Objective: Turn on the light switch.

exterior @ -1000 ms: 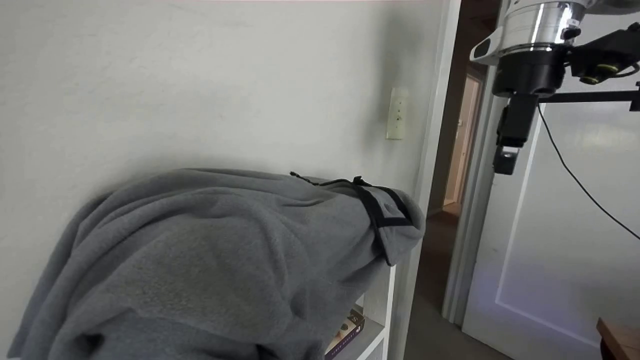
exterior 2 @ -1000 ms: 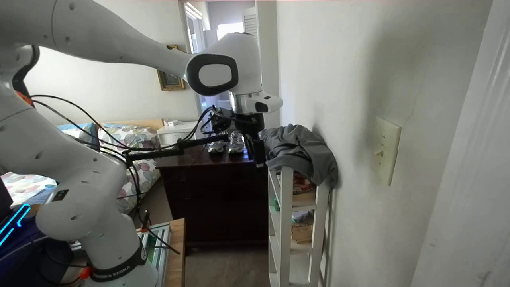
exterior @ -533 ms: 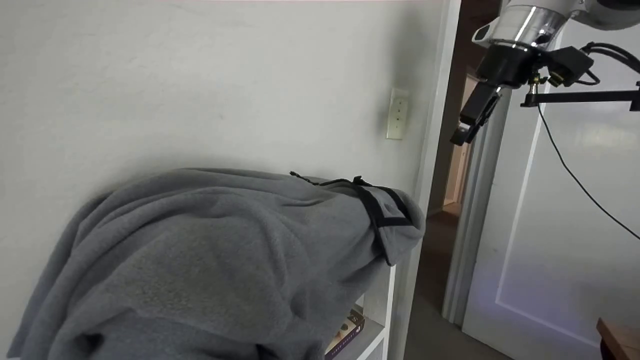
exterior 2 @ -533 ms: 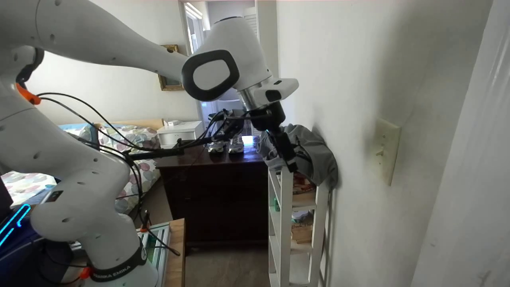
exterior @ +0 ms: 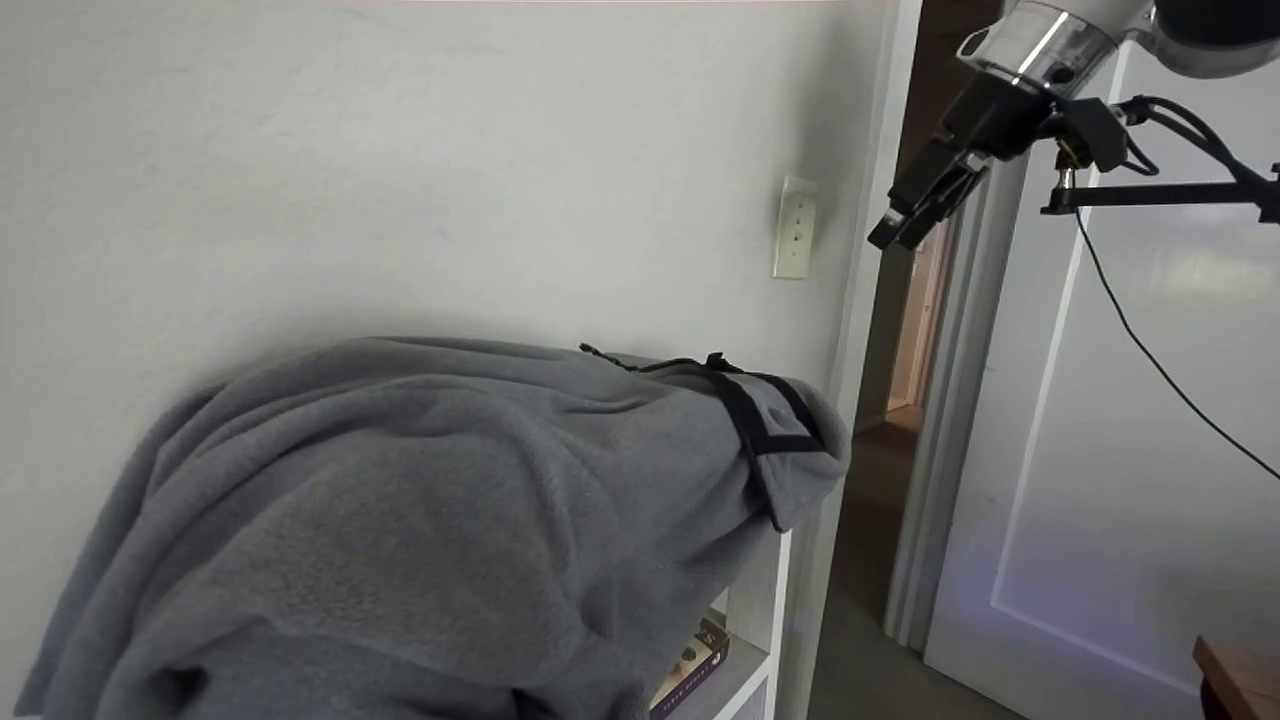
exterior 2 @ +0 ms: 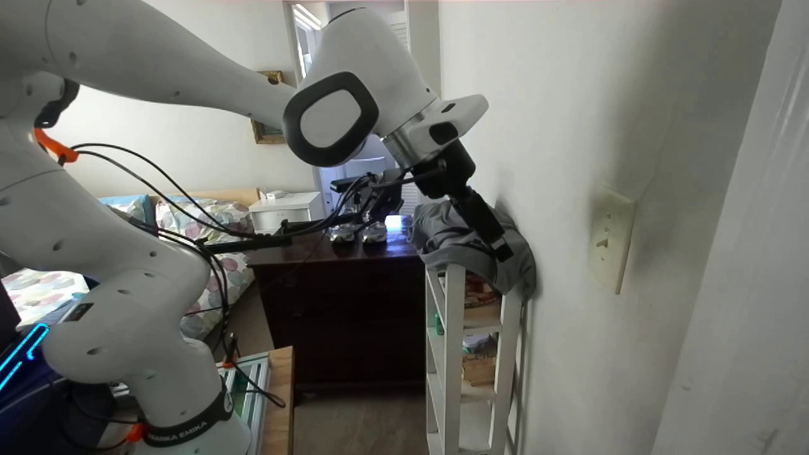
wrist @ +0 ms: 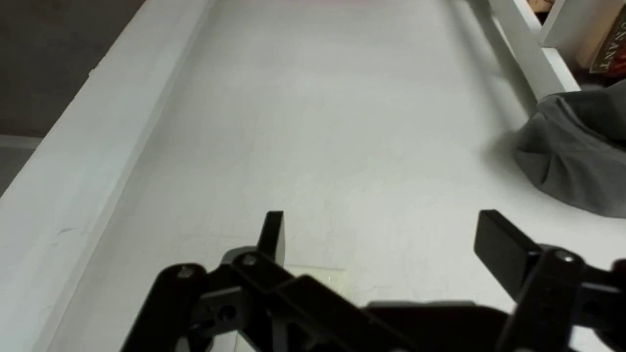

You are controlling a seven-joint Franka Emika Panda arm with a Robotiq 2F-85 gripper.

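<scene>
Light switch point(exterior 2: 612, 241) sits on the white wall point(wrist: 362, 122), near the white door frame point(exterior 2: 746, 284): upright cream plate, small toggle point(exterior 2: 602, 243) at its centre; cannot tell whether the toggle points up or down. Robotiq gripper point(wrist: 381, 237): jaws wide apart in the wrist view, wall surface visible between them. In both exterior views it slants downward toward the wall and is apart from the switch. Wrist view: one end of the plate shows low in the picture, much of the remainder hidden by the gripper. Panda arm point(exterior 2: 158, 57) extends toward the wall, wrist tilted. Gray fleece point(exterior: 450, 520) with black trim is draped over the top of a white shelf unit point(exterior 2: 452, 366); a book point(exterior: 700, 665) lies on a shelf below. Behind the arm, in an exterior view: dark dresser point(exterior 2: 341, 322) bearing a pair of shoes point(exterior 2: 374, 232); white nightstand point(exterior 2: 287, 212) and bed point(exterior 2: 208, 218) with patterned bedding farther back. A panelled white door point(exterior: 1130, 450) stands beside the doorway point(exterior: 870, 520).
</scene>
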